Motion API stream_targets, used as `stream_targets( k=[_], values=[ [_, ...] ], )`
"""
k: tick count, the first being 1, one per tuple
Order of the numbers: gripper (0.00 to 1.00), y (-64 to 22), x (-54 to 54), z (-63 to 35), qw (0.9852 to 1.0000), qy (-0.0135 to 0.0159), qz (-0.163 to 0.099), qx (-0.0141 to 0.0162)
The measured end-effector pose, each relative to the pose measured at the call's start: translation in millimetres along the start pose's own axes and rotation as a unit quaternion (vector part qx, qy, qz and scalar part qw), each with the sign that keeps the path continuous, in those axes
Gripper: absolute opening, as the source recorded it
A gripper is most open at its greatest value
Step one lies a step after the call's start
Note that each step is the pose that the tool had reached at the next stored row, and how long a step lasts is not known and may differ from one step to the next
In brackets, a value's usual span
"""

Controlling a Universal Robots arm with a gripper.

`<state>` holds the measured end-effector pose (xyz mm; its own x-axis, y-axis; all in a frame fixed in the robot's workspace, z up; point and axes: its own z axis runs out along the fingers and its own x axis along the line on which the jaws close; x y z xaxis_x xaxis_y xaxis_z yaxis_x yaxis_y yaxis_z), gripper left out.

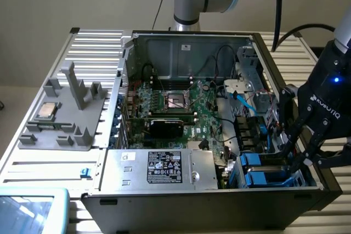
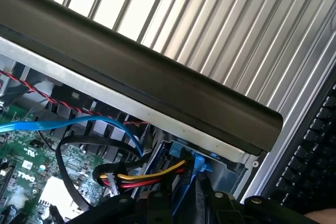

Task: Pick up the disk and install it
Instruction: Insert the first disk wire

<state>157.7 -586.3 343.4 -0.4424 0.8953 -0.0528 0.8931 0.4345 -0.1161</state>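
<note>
**Gripper down at the drive bay, disk seated beside it**

The gripper (image 1: 300, 161) reaches into the near corner of the open computer case (image 1: 181, 212), on the exterior view's right. In the wrist view the disk (image 2: 198, 165) shows its blue carrier, sitting in the drive bay right at the gripper, with a yellow, red and black power cable (image 2: 152, 174) just beside it. I cannot tell whether the gripper is clamped on it. Next to the bay lies the silver power supply (image 1: 164, 171). Behind it, the green motherboard (image 1: 211, 119) carries a black card (image 1: 167, 127) and the CPU socket (image 1: 178, 101). Further off, on the exterior view's left, a grey fixture (image 1: 55, 132) on the slatted worktop (image 1: 93, 45) holds a CPU chip (image 1: 46, 112).
</note>
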Motion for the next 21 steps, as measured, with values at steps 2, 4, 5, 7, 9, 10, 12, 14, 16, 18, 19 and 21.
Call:
stream_targets(
  k=[2, 4, 5, 7, 9, 10, 12, 14, 16, 18, 19, 21],
  values=[
    [0.31, 0.0, -0.1, 0.0, 1.0000, 0.0004, -0.009, -0.0016],
    [0.31, -0.1, 0.0, 0.1, 0.9998, 0.0007, -0.020, -0.0031],
    [0.30, -0.1, 0.0, 0.1, 0.9997, 0.0006, -0.025, -0.0038],
    [0.22, -0.1, -0.1, 0.0, 0.9994, 0.0004, -0.035, -0.0051],
    [0.22, -0.2, -0.3, 0.1, 0.9991, 0.0003, -0.043, -0.0061],
    [0.22, -0.3, -0.4, 0.0, 0.9989, 0.0003, -0.047, -0.0065],
    [0.22, -0.4, -0.7, 0.1, 0.9985, 0.0005, -0.054, -0.0074],
    [0.22, -0.5, -0.9, 0.1, 0.9981, 0.0008, -0.061, -0.0085],
    [0.20, -0.6, -1.0, 0.1, 0.9976, 0.0009, -0.068, -0.0093],
    [0.16, -0.6, -1.0, 0.1, 0.9974, 0.0007, -0.071, -0.0096],
    [0.16, -0.6, -1.0, 0.1, 0.9973, 0.0005, -0.073, -0.0096],
    [0.16, -0.6, -1.1, 0.1, 0.9971, 0.0003, -0.075, -0.0097]
  ],
)
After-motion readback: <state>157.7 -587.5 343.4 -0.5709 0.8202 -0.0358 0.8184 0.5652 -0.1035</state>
